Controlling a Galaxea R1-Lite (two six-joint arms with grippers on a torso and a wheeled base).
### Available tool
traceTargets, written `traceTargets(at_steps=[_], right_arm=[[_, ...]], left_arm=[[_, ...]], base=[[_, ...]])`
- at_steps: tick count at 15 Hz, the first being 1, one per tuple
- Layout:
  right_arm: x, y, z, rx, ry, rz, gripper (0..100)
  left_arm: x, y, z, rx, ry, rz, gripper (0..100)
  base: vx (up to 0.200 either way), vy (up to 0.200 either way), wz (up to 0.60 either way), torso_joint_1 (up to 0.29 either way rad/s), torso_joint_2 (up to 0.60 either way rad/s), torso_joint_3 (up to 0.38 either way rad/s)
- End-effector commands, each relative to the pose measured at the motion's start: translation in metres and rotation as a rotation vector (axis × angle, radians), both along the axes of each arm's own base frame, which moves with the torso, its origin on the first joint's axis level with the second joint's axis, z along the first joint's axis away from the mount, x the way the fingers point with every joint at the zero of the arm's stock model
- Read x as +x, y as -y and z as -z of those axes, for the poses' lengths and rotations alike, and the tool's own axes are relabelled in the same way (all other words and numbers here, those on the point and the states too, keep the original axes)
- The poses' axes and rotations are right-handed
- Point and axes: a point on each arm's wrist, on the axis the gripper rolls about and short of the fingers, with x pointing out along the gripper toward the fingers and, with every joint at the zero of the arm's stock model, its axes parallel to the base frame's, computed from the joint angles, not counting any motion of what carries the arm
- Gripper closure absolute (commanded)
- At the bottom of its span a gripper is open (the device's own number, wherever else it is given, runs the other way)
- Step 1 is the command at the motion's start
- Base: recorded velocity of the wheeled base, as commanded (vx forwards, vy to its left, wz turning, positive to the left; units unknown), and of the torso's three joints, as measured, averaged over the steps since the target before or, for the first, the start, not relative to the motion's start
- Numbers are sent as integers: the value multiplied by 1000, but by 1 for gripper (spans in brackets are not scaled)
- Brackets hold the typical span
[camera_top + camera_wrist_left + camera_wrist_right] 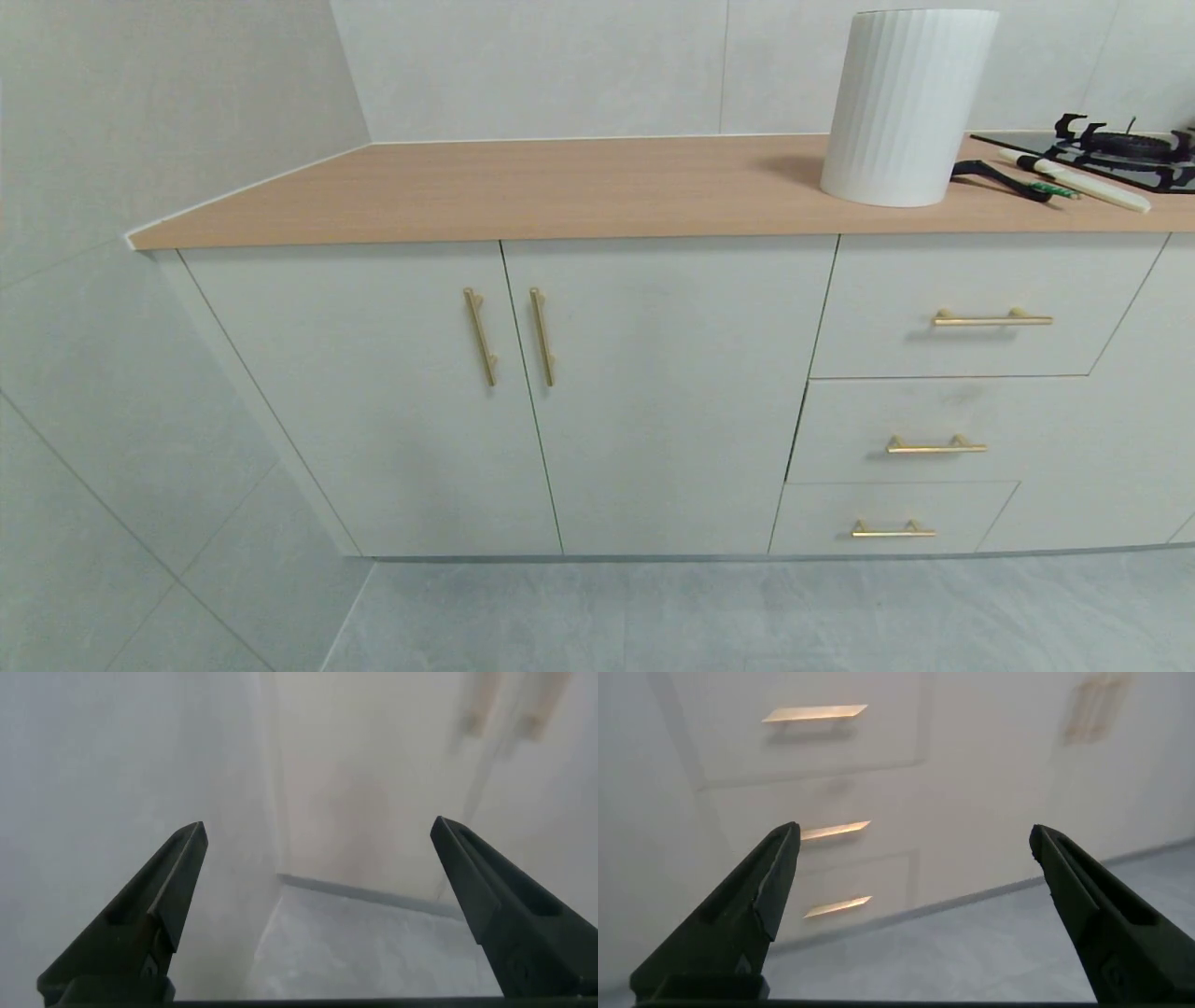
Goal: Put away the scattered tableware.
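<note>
The scattered tableware lies at the upper right of the head view frame: a black-handled utensil [999, 177] and a pale-handled one [1088, 184] rest on the wooden bench [560, 187], just beside the tall white ribbed container [906, 107] and in front of the gas hob [1130, 145]. Both tools sit low, facing the cabinet fronts. The left tool [318, 826] stands wide with nothing between its jaws, pointing at the corner where wall meets cabinet, and the right tool [915, 829] is equally wide and empty, facing the stack of drawers [962, 280]. The step in hand looks like closing on the utensils, so it seems best to bring them toward the middle of the frame first, then lift the nearer right arm above the bench edge. Take the thin handles from above, crosswise to their length, one piece at a time, keeping clear of the container, which looks easy to knock, and of the hob grate
</note>
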Motion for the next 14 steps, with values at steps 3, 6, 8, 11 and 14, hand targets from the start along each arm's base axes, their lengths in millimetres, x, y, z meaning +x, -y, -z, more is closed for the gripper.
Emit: traceTargets(at_steps=[3,6,8,11,14], right_arm=[[4,-4,13,-14,-77,-178,0],[6,-6,19,-13,-151,-292,0],[5,-6,19,21,-126,-291,0],[4,-6,19,45,-121,-289,0],[4,-6,19,45,-121,-289,0]], left_arm=[[7,4,21,-12,-79,181,0],[7,4,21,-14,-72,183,0],[7,4,21,-17,-70,182,0],[7,4,20,-31,-65,182,0],[7,4,20,-51,-63,183,0]], base=[[0,0,0,0,0,0],[0,0,0,0,0,0],[0,0,0,0,0,0],[0,0,0,0,0,0],[0,0,0,0,0,0]])
